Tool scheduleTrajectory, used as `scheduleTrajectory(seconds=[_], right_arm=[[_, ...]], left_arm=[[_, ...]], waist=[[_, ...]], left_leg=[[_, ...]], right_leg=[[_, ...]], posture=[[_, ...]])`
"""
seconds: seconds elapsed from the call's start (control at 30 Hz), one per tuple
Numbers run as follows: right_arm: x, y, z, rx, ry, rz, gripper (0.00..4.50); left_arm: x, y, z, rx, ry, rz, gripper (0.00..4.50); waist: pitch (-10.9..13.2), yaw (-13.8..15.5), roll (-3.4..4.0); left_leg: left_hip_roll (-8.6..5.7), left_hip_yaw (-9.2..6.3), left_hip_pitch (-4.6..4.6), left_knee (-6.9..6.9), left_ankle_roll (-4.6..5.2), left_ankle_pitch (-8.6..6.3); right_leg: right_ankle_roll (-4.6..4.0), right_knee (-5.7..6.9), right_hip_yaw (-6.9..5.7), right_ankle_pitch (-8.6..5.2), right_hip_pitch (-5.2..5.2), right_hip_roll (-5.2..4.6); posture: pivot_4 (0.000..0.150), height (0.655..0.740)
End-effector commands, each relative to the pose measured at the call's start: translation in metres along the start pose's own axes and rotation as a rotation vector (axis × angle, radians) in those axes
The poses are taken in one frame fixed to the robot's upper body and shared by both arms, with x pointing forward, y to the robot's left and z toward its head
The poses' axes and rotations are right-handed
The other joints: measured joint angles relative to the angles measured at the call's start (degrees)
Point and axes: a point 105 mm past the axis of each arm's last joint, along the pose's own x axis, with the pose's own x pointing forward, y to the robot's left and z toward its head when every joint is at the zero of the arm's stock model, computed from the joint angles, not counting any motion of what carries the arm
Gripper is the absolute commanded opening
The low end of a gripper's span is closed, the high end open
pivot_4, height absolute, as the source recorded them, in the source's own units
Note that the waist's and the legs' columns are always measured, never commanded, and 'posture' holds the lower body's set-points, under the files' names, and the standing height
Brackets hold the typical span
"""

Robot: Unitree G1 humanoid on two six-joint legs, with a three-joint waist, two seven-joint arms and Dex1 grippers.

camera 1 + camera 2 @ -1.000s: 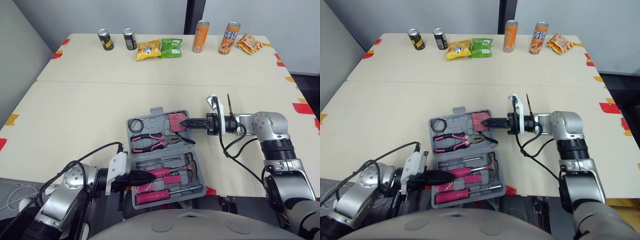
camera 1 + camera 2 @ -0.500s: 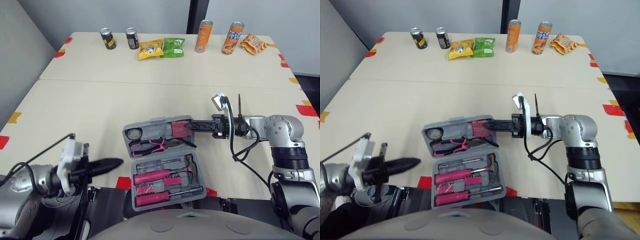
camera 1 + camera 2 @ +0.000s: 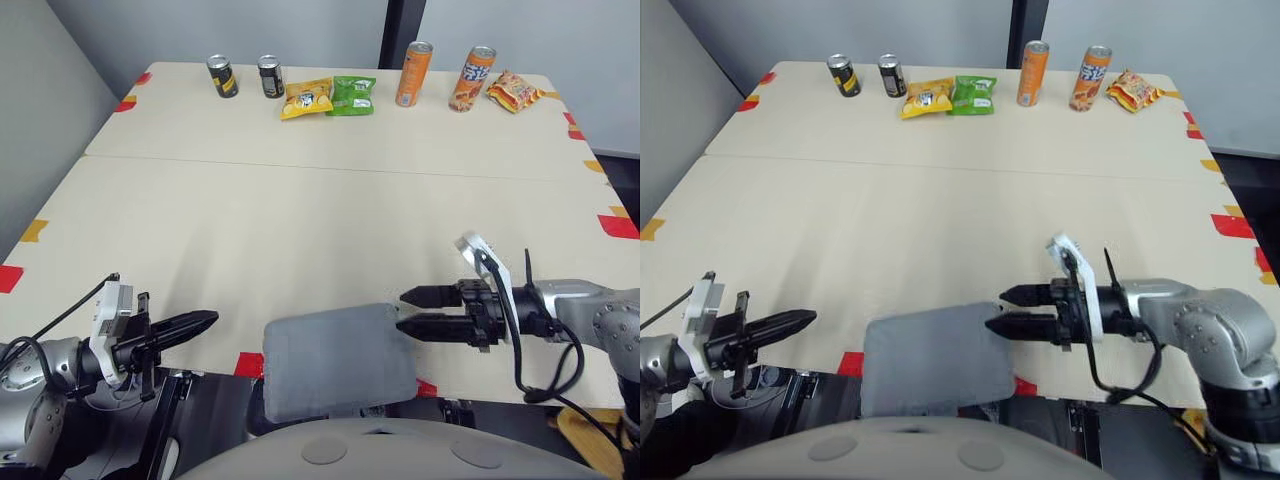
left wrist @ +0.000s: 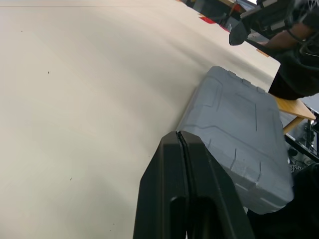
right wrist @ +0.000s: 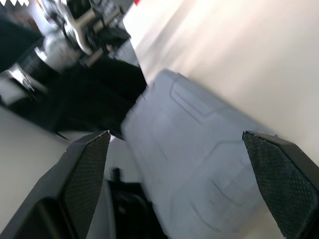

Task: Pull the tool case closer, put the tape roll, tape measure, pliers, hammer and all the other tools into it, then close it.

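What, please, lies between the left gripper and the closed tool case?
In the left eye view, the stretch from the left gripper to the tool case is bare table, apart from a red tape mark at the table's near edge.

Soft, even light falls from above on the table (image 3: 300,200), which reads bright cream with no hard glare. Shadows are faint and short, a pale one just under my right gripper (image 3: 401,310). The tool case (image 3: 340,360) looks matte grey, its lid shaded gently along the ridges. Through my left wrist, my fingers (image 4: 169,199) are near-black and swallow detail, while the tabletop close by turns almost white. Through my right wrist everything smears with motion: the case blurs, the table washes out, yet my fingers (image 5: 87,174) keep their mesh texture crisp.
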Motion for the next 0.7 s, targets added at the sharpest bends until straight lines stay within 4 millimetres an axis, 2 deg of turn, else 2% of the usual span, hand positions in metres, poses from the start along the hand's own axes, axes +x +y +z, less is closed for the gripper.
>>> scheduleTrajectory(seconds=[0.03, 0.17, 0.27, 0.33, 0.43, 0.5, 0.7], right_arm=[[-0.001, 0.016, 0.023, -0.271, -0.172, 0.045, 4.5], [0.0, 0.013, 0.028, -0.452, -0.239, -0.015, 4.5], [0.002, 0.001, 0.032, -0.582, -0.256, -0.069, 4.5], [0.003, -0.006, 0.033, -0.599, -0.256, -0.063, 4.5], [-0.002, -0.014, 0.026, -0.685, -0.186, -0.027, 4.5], [-0.008, -0.018, 0.022, -0.705, -0.158, -0.015, 4.5], [-0.045, -0.027, 0.002, -0.716, -0.074, -0.074, 4.5]], left_arm=[[0.002, 0.001, 0.01, 0.018, -0.062, 0.047, 0.03], [0.018, 0.004, 0.022, 0.035, -0.152, 0.126, 0.03], [0.03, 0.0, 0.036, 0.005, -0.207, 0.07, 0.03], [0.035, -0.003, 0.041, -0.012, -0.221, 0.02, 0.03], [0.041, -0.005, 0.044, -0.008, -0.189, -0.029, 0.86], [0.041, -0.007, 0.044, -0.007, -0.163, -0.05, 1.59], [0.023, -0.004, 0.035, -0.027, -0.068, -0.025, 3.73]], waist=[[-0.02, -0.16, -0.02], [-0.06, -0.42, -0.07], [-0.1, -0.53, -0.14], [-0.1, -0.72, -0.13], [-0.11, -1.24, -0.12], [-0.11, -1.45, -0.13], [-0.11, -1.88, -0.12]], left_leg=[[0.0, 0.0, 0.01, 0.02, 0.0, 0.0], [-0.01, 0.0, -0.04, 0.09, 0.08, 0.01], [-0.01, -0.02, -0.06, 0.14, 0.24, 0.1], [-0.02, -0.03, -0.05, 0.14, 0.49, 0.26], [-0.04, -0.04, -0.05, 0.18, 0.51, 0.27], [-0.04, -0.05, -0.08, 0.22, 0.52, 0.27], [-0.04, -0.08, -0.12, 0.24, 0.57, 0.26]], right_leg=[[0.0, 0.03, 0.01, 0.0, 0.0, 0.0], [0.01, 0.03, 0.01, 0.01, 0.0, -0.04], [0.02, 0.05, -0.01, 0.02, 0.0, -0.04], [0.02, 0.08, -0.02, 0.02, 0.0, -0.04], [0.03, 0.12, -0.01, 0.03, 0.01, -0.04], [0.05, 0.1, 0.0, 0.04, 0.02, -0.04], [0.23, 0.06, -0.04, 0.14, 0.02, -0.04]], posture=[[0.15, 0.74], [0.15, 0.74], [0.15, 0.74], [0.15, 0.74], [0.15, 0.74], [0.15, 0.74], [0.15, 0.74]])
